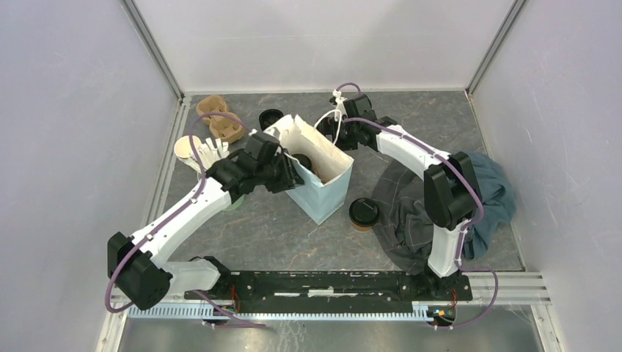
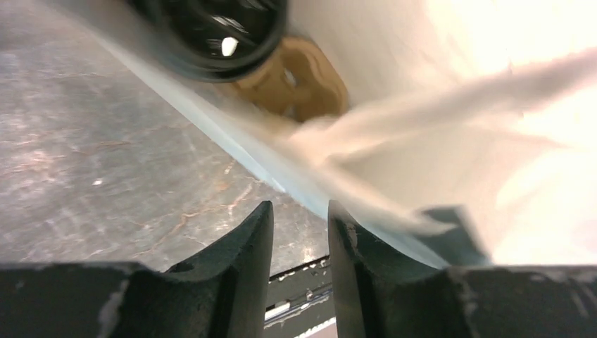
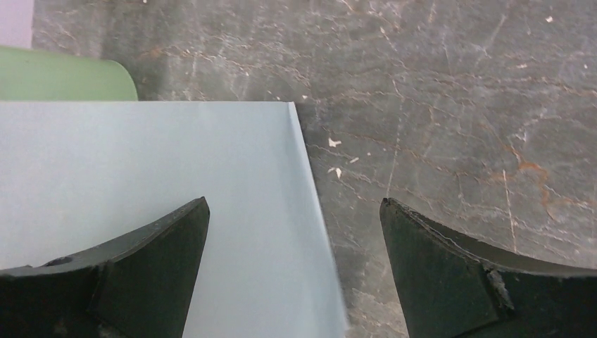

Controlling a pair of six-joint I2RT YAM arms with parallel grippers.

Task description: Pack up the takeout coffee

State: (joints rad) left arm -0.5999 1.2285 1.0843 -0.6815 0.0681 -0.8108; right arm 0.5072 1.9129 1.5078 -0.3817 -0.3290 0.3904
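Note:
One takeout coffee [image 1: 363,212], a brown paper cup with a black lid, stands on the table right of the light-blue paper bag [image 1: 326,192]. A second black-lidded cup [image 1: 303,160] sits inside the bag; in the left wrist view its lid [image 2: 211,32] lies next to a brown pulp piece [image 2: 303,77]. My left gripper [image 1: 292,176] is at the bag's left rim. Its fingers [image 2: 243,246] stand narrowly apart with nothing between them, and the bag's edge [image 2: 232,151] runs just past the tips. My right gripper [image 1: 339,139] hangs wide open over the bag's outer wall [image 3: 141,183].
Brown pulp cup carriers [image 1: 220,119] and loose black lids [image 1: 270,117] lie at the back left. A cup of white sticks [image 1: 192,152] stands left of the bag. A crumpled dark cloth [image 1: 455,202] lies under the right arm. A green shape [image 3: 63,74] shows beyond the bag.

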